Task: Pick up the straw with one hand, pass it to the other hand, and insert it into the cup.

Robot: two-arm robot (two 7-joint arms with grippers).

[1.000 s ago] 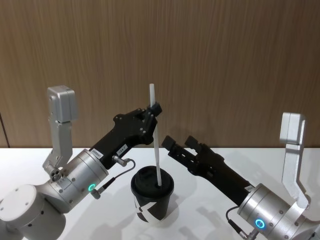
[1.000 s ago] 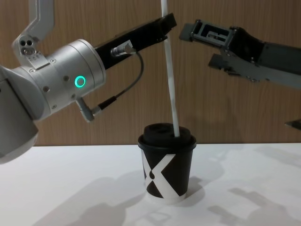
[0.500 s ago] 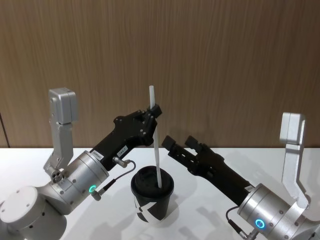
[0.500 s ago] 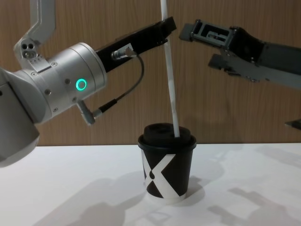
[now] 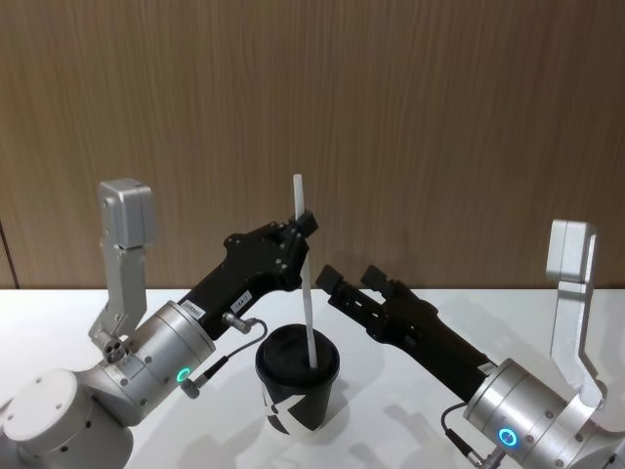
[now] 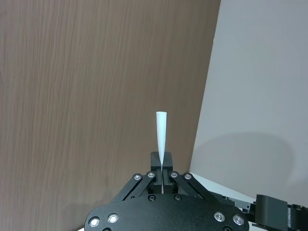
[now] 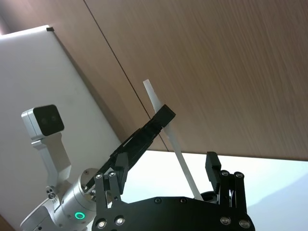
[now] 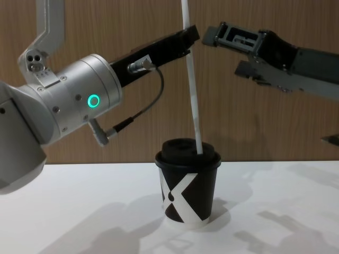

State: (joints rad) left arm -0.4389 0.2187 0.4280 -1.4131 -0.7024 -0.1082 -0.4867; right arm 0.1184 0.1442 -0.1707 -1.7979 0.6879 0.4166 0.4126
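Note:
The black cup point(image 5: 297, 391) point(image 8: 186, 185) with a white X and a domed lid stands on the white table. The white straw point(image 5: 305, 283) point(image 8: 194, 95) rises almost upright, with its lower end in the lid. My left gripper point(image 5: 305, 227) point(image 8: 188, 39), on the green-ringed wrist, is shut on the straw's upper part point(image 6: 161, 134). My right gripper point(image 5: 337, 283) point(image 8: 228, 39) hovers open just right of the straw, above the cup and not touching either. The right wrist view shows the straw point(image 7: 168, 130) pinched by the left gripper point(image 7: 163, 118), beyond my right gripper point(image 7: 166, 163).
A wood-panelled wall point(image 5: 439, 117) rises close behind the table point(image 8: 275, 211). Both forearms slant in over the cup from left and right. Bare tabletop lies around the cup on both sides.
The left arm has shifted slightly and the straw's top sits a little lower than before. The right arm and the cup have not moved.

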